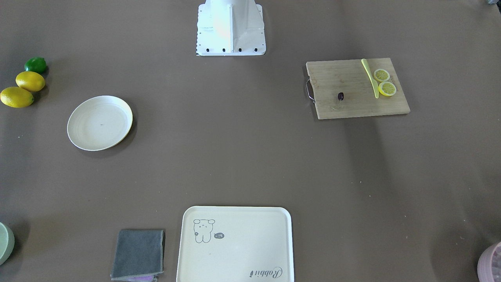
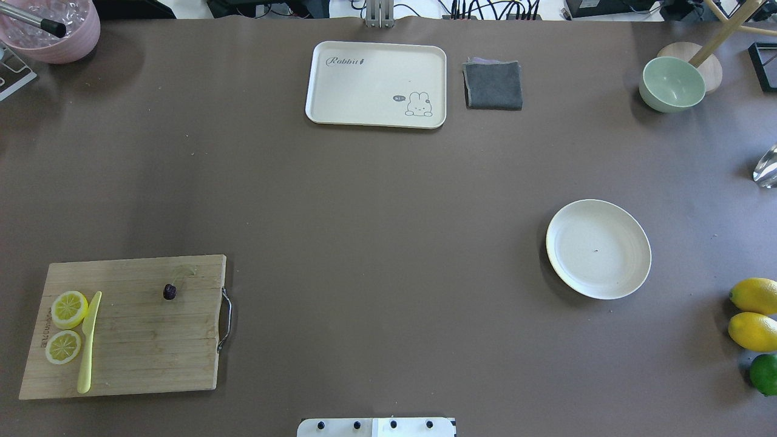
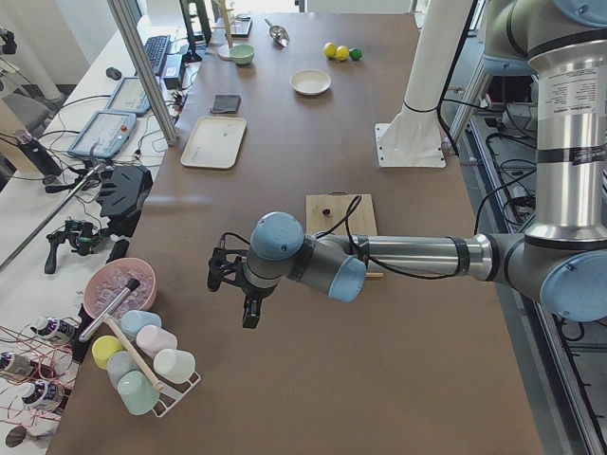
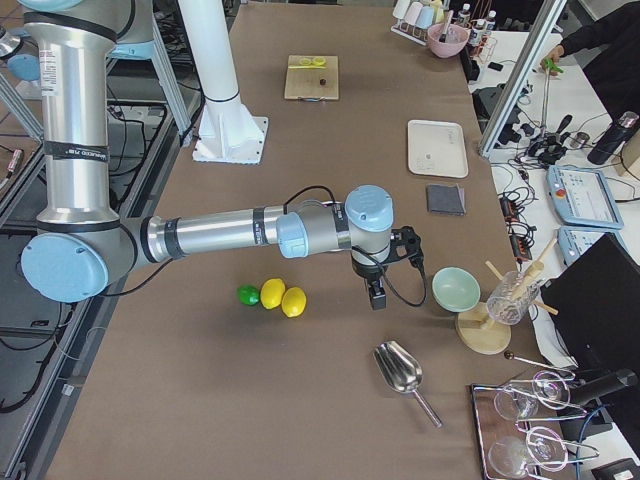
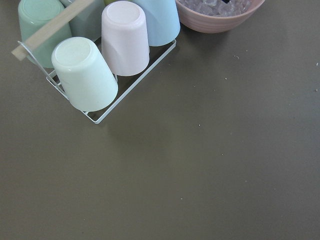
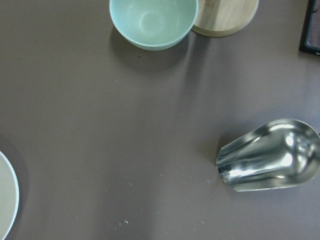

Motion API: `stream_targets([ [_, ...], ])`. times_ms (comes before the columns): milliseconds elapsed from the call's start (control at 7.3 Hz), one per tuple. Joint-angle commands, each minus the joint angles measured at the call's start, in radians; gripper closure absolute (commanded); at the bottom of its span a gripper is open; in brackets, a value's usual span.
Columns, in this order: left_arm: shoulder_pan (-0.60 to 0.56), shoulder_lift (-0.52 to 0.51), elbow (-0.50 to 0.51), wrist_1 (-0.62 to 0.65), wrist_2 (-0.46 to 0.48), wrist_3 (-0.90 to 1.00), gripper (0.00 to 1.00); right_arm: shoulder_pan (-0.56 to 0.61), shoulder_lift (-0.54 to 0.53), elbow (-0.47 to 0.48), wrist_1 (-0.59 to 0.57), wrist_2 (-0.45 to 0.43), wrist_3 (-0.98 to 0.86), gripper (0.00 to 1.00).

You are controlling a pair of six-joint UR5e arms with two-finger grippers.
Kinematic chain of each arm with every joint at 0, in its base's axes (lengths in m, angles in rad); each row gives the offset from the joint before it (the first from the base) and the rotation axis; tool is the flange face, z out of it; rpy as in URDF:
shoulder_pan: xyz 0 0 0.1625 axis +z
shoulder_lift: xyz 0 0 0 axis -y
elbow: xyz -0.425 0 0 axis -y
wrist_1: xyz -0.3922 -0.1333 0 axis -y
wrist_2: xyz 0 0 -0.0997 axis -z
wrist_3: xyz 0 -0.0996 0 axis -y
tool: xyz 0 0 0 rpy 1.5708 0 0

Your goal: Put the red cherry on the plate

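Note:
The red cherry (image 1: pixel 341 96) (image 2: pixel 169 292), tiny and dark, lies on a wooden cutting board (image 2: pixel 152 352) at the robot's left side. The cream-white round plate (image 1: pixel 100 122) (image 2: pixel 598 249) sits bare on the robot's right side, far from the cherry. My left gripper (image 3: pixel 237 299) shows only in the exterior left view, hovering beyond the board's end near a cup rack; it is wide open. My right gripper (image 4: pixel 385 290) shows only in the exterior right view, above the table past the plate, near a green bowl; it is wide open too.
Two lemon slices (image 2: pixel 67 325) and a yellow knife (image 2: pixel 88 343) share the board. A cream tray (image 2: pixel 376 85) and grey cloth (image 2: pixel 493 85) lie at the far edge. Lemons and a lime (image 2: pixel 756 331), a green bowl (image 6: pixel 152 22), a metal scoop (image 6: pixel 270 155), a cup rack (image 5: pixel 100 60) and a pink bowl (image 2: pixel 51 27) stand around.

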Motion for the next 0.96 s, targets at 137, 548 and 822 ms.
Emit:
stream_targets([
  [137, 0.000, 0.004, -0.001, -0.001, 0.000, 0.000, 0.02, -0.231, -0.003, -0.020, 0.318, 0.005, 0.408, 0.00],
  [548, -0.002, -0.002, -0.008, -0.002, -0.001, 0.000, 0.02, -0.495, -0.009, -0.025, 0.566, -0.143, 0.634, 0.00],
  [822, -0.002, -0.005, -0.009, -0.001, -0.001, 0.000, 0.02, -0.552, -0.044, -0.025, 0.579, -0.143, 0.635, 0.00],
])
